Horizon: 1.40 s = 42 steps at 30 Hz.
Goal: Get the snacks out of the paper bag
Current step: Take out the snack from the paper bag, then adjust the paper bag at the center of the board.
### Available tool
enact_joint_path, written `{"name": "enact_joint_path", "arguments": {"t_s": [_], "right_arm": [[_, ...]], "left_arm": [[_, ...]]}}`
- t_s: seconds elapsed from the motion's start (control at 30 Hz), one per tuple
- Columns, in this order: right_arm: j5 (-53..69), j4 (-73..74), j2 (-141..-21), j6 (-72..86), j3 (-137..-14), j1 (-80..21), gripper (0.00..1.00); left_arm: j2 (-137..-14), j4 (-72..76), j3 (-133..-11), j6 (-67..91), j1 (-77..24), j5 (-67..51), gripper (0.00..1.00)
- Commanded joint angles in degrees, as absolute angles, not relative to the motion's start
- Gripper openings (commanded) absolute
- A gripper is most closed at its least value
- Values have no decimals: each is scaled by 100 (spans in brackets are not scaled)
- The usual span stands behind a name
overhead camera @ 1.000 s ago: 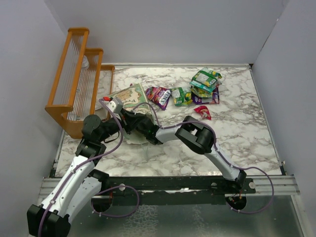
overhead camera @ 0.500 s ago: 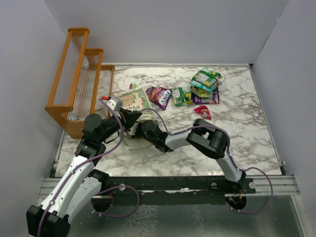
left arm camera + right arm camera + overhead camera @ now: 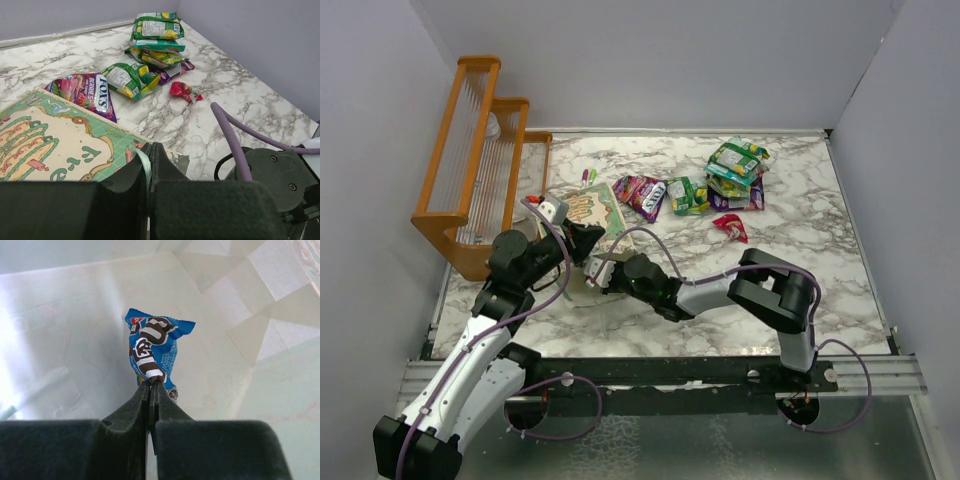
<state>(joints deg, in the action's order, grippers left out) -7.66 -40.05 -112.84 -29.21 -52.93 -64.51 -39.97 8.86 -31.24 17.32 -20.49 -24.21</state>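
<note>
The mint-green paper bag (image 3: pixel 588 208) lies on its side, printed face up. My left gripper (image 3: pixel 149 148) is shut on the bag's green rim (image 3: pixel 144 167) at its mouth. Reaching into the mouth, my right gripper (image 3: pixel 151 385) is shut on a blue snack packet (image 3: pixel 155 347) against the cream inside (image 3: pixel 240 340). In the top view the right gripper (image 3: pixel 594 272) sits at the bag's near end, and the blue packet is hidden there. Other snacks lie on the table: a purple one (image 3: pixel 642 193), a green one (image 3: pixel 687 195), a pile (image 3: pixel 738 170) and a small red one (image 3: pixel 730 227).
An orange wooden rack (image 3: pixel 480 160) stands along the left edge, just left of the bag. Two thin markers (image 3: pixel 588 176) lie beyond the bag. The right arm's elbow (image 3: pixel 778 290) juts over the near right part of the marble table (image 3: pixel 820 260). Walls close in on three sides.
My right gripper has closed on the blue packet, and the right arm has drawn back toward the near right. The bag shifted a little, uncovering the markers. The left gripper kept its hold.
</note>
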Motion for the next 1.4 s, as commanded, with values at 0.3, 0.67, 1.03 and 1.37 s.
{"name": "enact_joint_path", "arguments": {"t_s": [0.3, 0.67, 1.03, 1.37], "right_arm": [[926, -4180, -9326, -2741, -3936, -6491, 1], [2213, -3179, -6088, -4016, -2785, -6495, 1], [1041, -3856, -3959, -3885, -2571, -6495, 1], [-1810, -5371, -4261, -3324, -2160, -6495, 1]], "left_arm": [[-3841, 834, -3287, 1623, -2052, -2128, 0], [-3916, 726, -3348, 1723, -2044, -1892, 0], [-4048, 633, -4272, 2254, -2044, -1960, 0], [-4397, 199, -5283, 3473, -2046, -792, 0]]}}
